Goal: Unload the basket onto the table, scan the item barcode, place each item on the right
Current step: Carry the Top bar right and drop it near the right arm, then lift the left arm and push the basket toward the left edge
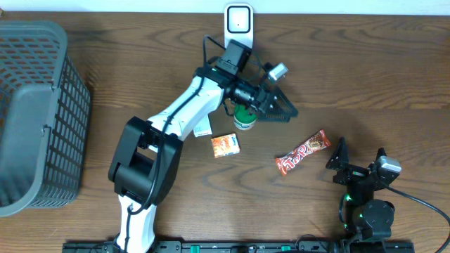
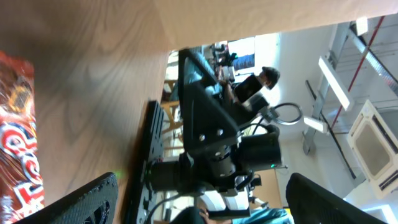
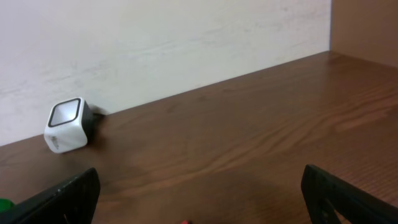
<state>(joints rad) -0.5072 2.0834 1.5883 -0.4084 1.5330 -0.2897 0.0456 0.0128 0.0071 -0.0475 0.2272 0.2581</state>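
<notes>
The white barcode scanner (image 1: pixel 238 20) stands at the table's back edge, and in the right wrist view the scanner (image 3: pixel 65 124) faces me from the far left by the wall. A small green-and-white container (image 1: pixel 244 118) sits under my left arm's wrist. An orange packet (image 1: pixel 225 145) and a red candy bar (image 1: pixel 303 152) lie nearer the front. My left gripper (image 1: pixel 285 111) points right, just beyond the container, open and empty. Its own view shows the gripper (image 2: pixel 199 205) holding nothing, with the candy bar (image 2: pixel 18 137) at the left. My right gripper (image 1: pixel 360 156) (image 3: pixel 202 199) rests open at the front right.
A grey mesh basket (image 1: pixel 42 116) fills the left end of the table. A white item (image 1: pixel 202 128) is partly hidden beside the left arm's forearm. The right arm's base (image 1: pixel 369 214) sits at the front edge.
</notes>
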